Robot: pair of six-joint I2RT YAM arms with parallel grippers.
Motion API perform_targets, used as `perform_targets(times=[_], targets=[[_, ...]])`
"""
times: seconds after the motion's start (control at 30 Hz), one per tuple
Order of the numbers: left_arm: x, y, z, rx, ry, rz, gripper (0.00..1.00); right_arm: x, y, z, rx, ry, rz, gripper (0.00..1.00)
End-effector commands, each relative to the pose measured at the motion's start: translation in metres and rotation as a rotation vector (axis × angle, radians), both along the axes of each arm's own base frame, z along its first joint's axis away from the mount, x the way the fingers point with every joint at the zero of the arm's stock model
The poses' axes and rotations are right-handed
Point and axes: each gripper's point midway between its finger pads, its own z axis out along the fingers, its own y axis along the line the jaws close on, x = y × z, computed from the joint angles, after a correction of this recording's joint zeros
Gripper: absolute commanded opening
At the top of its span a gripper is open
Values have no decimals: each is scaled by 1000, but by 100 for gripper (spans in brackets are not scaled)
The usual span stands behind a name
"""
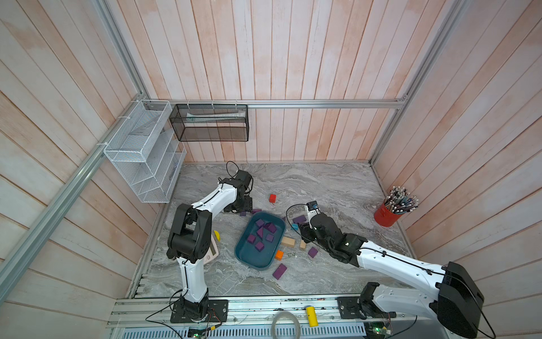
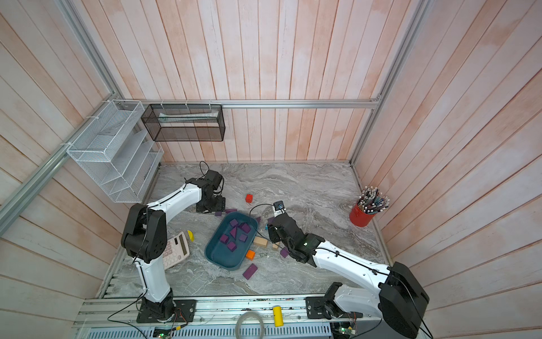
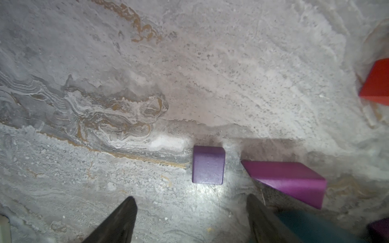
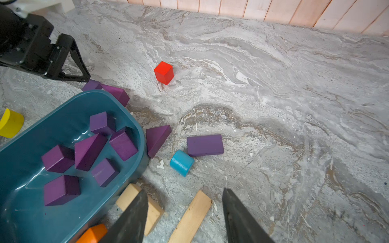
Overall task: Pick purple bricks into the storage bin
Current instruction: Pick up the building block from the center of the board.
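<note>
The teal storage bin [image 1: 251, 261] lies mid-table with several purple bricks [image 4: 88, 151] inside. My left gripper [image 3: 191, 197] is open and low over the table behind the bin's far end. A small purple cube [image 3: 208, 165] lies just ahead of its gap, with a purple oblong [image 3: 288, 181] beside it. My right gripper [image 4: 185, 190] is open to the right of the bin, over tan blocks, holding nothing. A purple wedge [image 4: 156, 138] and a purple oblong [image 4: 205, 145] lie ahead of it. Two more purple bricks [image 1: 313, 252] [image 1: 279, 271] lie nearer the front.
A red cube [image 1: 272, 198] sits behind the bin. A blue cylinder [image 4: 181, 163], tan blocks [image 4: 190, 216] and an orange block [image 1: 279, 254] lie by the bin's right side. A calculator [image 2: 174, 249] and a yellow piece [image 4: 10, 123] lie left. A red pen cup [image 1: 386, 217] stands far right.
</note>
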Motion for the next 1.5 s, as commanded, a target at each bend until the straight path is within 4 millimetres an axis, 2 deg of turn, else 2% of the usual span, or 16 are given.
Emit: perform_targets(times=[0.0, 0.07, 0.47, 0.67, 0.9, 1.07, 1.4, 1.47], targets=[[1, 0, -4, 22, 16, 11, 81, 1, 0, 1, -7, -16, 11, 59], [0, -3, -8, 17, 26, 8, 77, 2, 0, -1, -16, -16, 14, 58], [-6, -8, -25, 22, 58, 13, 76, 1, 2, 1, -1, -13, 21, 58], [-6, -8, -26, 32, 57, 20, 71, -2, 0, 3, 18, -16, 19, 58], [0, -11, -24, 31, 35, 13, 71, 0, 2, 7, 25, -20, 19, 58], [2, -13, -31, 26, 45, 8, 70, 0, 4, 5, 20, -3, 15, 58], [9, -18, -48, 23, 57, -4, 58, 1, 3, 7, 14, -3, 9, 58], [11, -19, -50, 21, 60, -7, 45, 1, 3, 7, 13, -2, 9, 58]])
